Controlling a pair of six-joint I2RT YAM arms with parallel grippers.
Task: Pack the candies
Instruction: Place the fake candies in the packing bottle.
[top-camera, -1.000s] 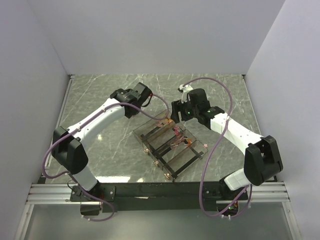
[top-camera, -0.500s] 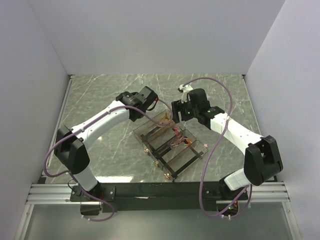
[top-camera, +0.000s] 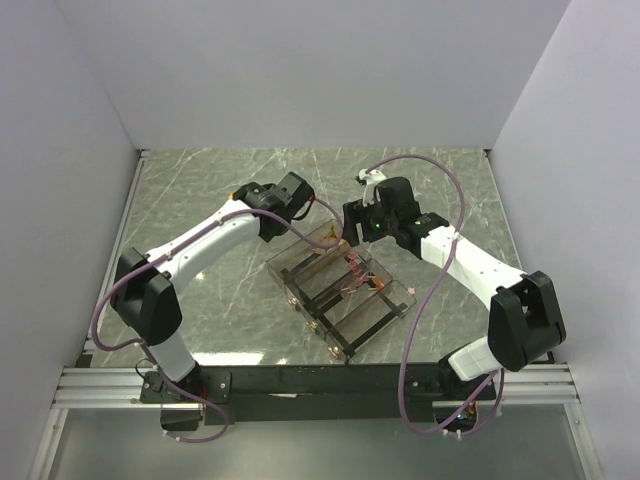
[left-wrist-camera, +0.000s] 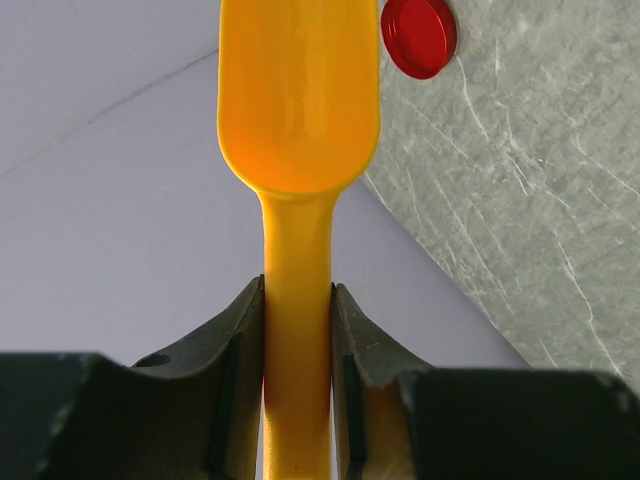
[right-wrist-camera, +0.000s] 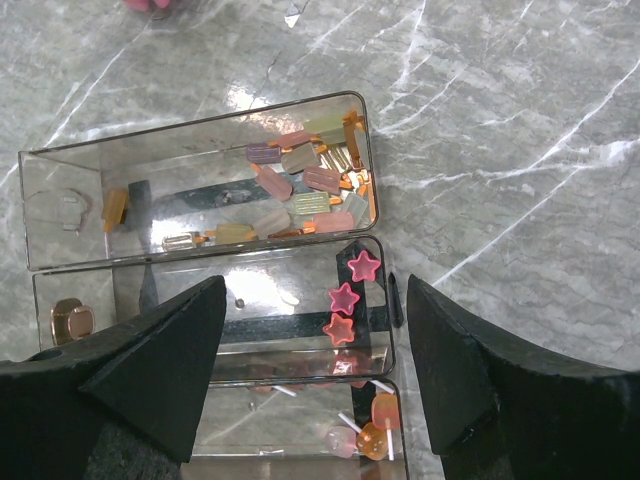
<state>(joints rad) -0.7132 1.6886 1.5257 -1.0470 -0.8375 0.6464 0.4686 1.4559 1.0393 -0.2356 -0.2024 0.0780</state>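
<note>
My left gripper (left-wrist-camera: 298, 300) is shut on the handle of a yellow scoop (left-wrist-camera: 298, 90), whose bowl points away from the wrist. In the top view the left gripper (top-camera: 300, 200) sits at the far-left corner of a clear compartment box (top-camera: 385, 310). My right gripper (right-wrist-camera: 315, 300) hangs open above that box, with nothing between its fingers. Several candies (right-wrist-camera: 300, 185), pink, orange and yellow, lie in the far compartment. Three star candies (right-wrist-camera: 345, 298) lie in the middle one, and lollipops (right-wrist-camera: 375, 425) in the nearest one.
A flat round red lid (left-wrist-camera: 419, 36) shows beyond the scoop. The box stands diagonally at the middle of the table (top-camera: 200, 190), between both arms. White walls close off the sides and back.
The left arm has swung right, bringing the scoop closer to the far corner of the box. The right arm has stayed where it was.
</note>
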